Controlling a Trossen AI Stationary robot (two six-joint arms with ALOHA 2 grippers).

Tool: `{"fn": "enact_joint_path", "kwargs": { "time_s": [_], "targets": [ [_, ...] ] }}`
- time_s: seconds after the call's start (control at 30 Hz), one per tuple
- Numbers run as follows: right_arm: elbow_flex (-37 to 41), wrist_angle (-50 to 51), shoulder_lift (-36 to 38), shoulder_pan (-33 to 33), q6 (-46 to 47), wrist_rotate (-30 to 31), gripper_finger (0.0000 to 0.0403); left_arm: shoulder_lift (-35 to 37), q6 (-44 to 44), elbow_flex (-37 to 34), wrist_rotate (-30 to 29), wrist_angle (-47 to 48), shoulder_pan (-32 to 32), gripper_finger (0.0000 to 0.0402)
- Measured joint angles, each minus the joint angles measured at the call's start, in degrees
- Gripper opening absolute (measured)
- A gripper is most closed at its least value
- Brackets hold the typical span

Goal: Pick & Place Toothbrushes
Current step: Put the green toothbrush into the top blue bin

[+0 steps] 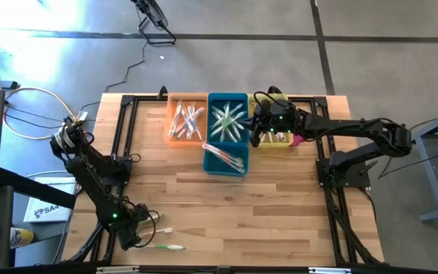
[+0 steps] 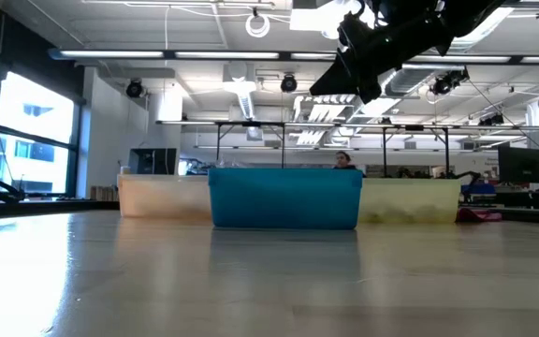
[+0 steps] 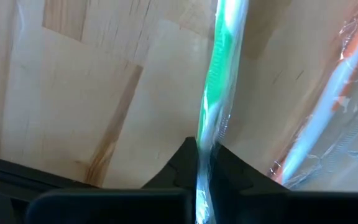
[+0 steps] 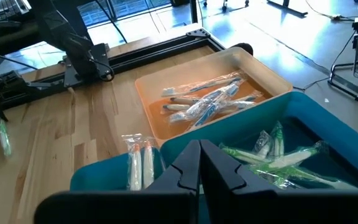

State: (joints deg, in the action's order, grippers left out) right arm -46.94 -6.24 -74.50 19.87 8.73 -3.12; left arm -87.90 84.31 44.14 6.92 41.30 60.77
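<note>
A green-and-white toothbrush (image 3: 219, 68) in a clear wrapper lies on the wooden table near its front left corner (image 1: 169, 247). My left gripper (image 3: 205, 152) points down and is shut on it (image 1: 141, 242). A second wrapped toothbrush (image 3: 325, 118), white and orange, lies flat beside it (image 1: 160, 230). My right gripper (image 4: 199, 163) hangs shut above the blue bin (image 1: 226, 156), holding nothing. The orange bin (image 4: 166, 93) and the blue bin (image 4: 328, 134) each hold several wrapped toothbrushes. A few white-and-orange ones (image 4: 137, 165) rest in a second blue bin in front of the first. My left gripper pinches the green toothbrush between its two fingers, on the wrapped handle (image 3: 207, 134) toward the end nearer the table's left edge. The fingers come from above, pointing down, and lie across the brush. The rest of the brush stretches away along the wood, seemingly lying on it.
Three bins stand in a row at the table's far middle: orange (image 1: 187, 122), blue, and yellow (image 1: 278, 139). In the low view they show as orange (image 2: 162, 197), blue (image 2: 284, 198) and yellow (image 2: 410, 201). Black frame rails (image 1: 124, 133) run along both table sides. Bare wood lies between the bins and the front edge.
</note>
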Motion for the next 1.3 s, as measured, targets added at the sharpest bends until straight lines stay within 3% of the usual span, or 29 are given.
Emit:
{"fn": "enact_joint_path", "kwargs": {
  "time_s": [0.27, 0.7, 0.93, 1.13, 1.3],
  "targets": [
    [0.00, 0.00, 0.02, 0.01, -0.02, -2.88, 0.0003, 3.60, 0.03, -0.31, -4.24, 2.02, -1.29, 0.0007],
    [-0.02, 0.48, 0.04, 0.00, -0.24, -6.34, 0.0003, 23.40, -6.80, -0.23, -26.88, 13.03, -8.34, 0.0008],
    [-0.02, 0.44, 0.04, -0.01, -2.97, -10.81, 0.0003, 32.70, -14.97, -0.22, -37.33, 12.48, -14.90, 0.0008],
    [-0.02, 0.39, 0.04, 0.00, -2.99, -10.53, 0.0003, 36.73, -25.02, -0.17, -40.51, 9.08, -23.40, 0.0008],
    [-0.02, -0.65, 0.04, -0.01, -2.99, -10.56, 0.0003, 37.09, -40.69, -0.15, -40.74, -2.67, -31.50, 0.0007]
  ]
}}
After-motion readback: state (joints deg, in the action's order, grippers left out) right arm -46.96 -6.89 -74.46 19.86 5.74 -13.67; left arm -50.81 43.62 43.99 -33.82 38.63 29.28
